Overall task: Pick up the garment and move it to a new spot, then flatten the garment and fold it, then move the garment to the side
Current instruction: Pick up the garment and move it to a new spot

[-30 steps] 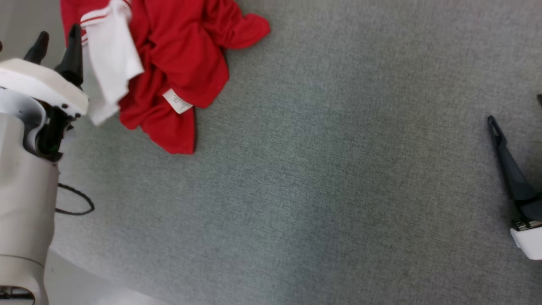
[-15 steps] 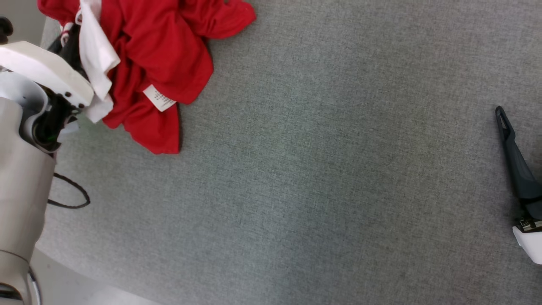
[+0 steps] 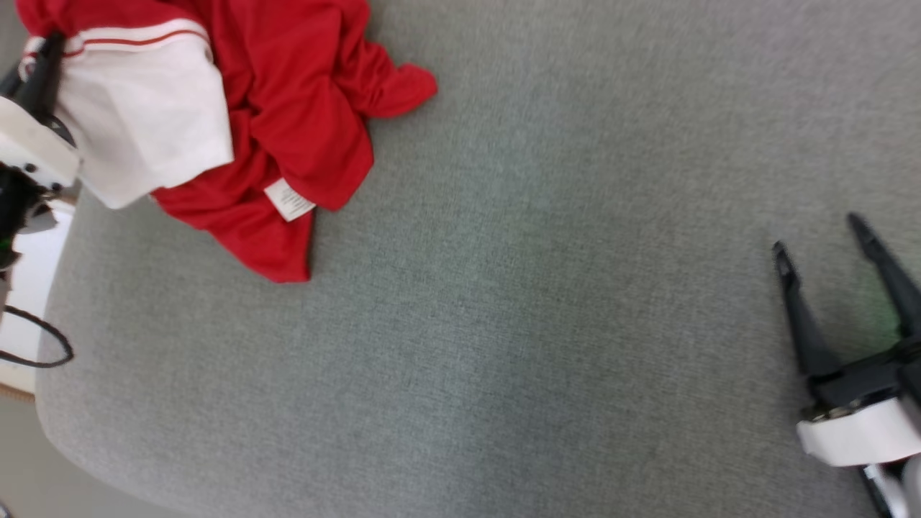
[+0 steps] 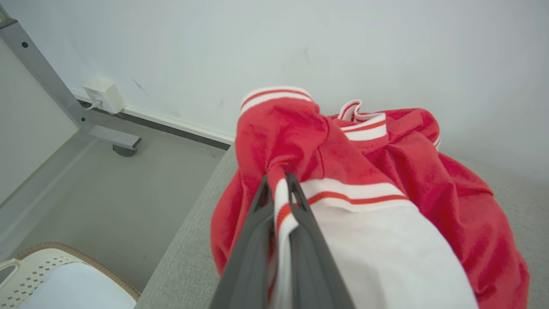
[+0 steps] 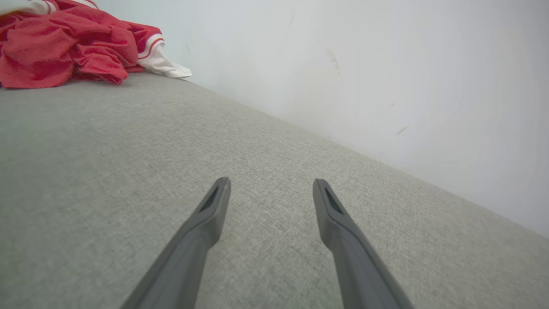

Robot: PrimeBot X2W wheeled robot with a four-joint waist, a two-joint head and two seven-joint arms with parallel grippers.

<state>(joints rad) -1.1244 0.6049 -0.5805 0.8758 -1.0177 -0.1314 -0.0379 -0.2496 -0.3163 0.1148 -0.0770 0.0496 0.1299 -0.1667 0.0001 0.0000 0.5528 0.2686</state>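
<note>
At the left gripper [image 4: 278, 182]: fingers clamped together on a white hem with a red stripe; a strip of that cloth shows between them right up to the tips.
Sleeve [image 4: 386, 257]: white, edged by a white and red band. It hangs from the grip and spreads out beside the fingers, on their right in the left wrist view.
Garment [image 4: 429, 184]: red with white striped cuffs, crumpled in a heap just beyond the left fingertips. Apart from the pinched hem, it lies bunched on the grey surface, close to that surface's edge.
Care label [image 3: 289, 199]: small white tag on the heap's near edge, on the side away from the left gripper.
Grey surface [image 3: 540, 324]: woven fabric top beneath both grippers; its rounded border passes just beside the left gripper.
Right gripper [image 5: 271, 184]: fingers spread wide with nothing between them, over bare fabric. It is well apart from the garment, which lies far off to its upper left in the right wrist view.
Wall [image 5: 386, 64]: pale, ahead of both grippers, along the surface's far edge.
Basket [image 4: 51, 274]: pale and perforated with a brown rim, on the floor below and left of the left gripper.
Cable [image 3: 36, 345]: dark loop behind the left gripper, off the surface's edge.
</note>
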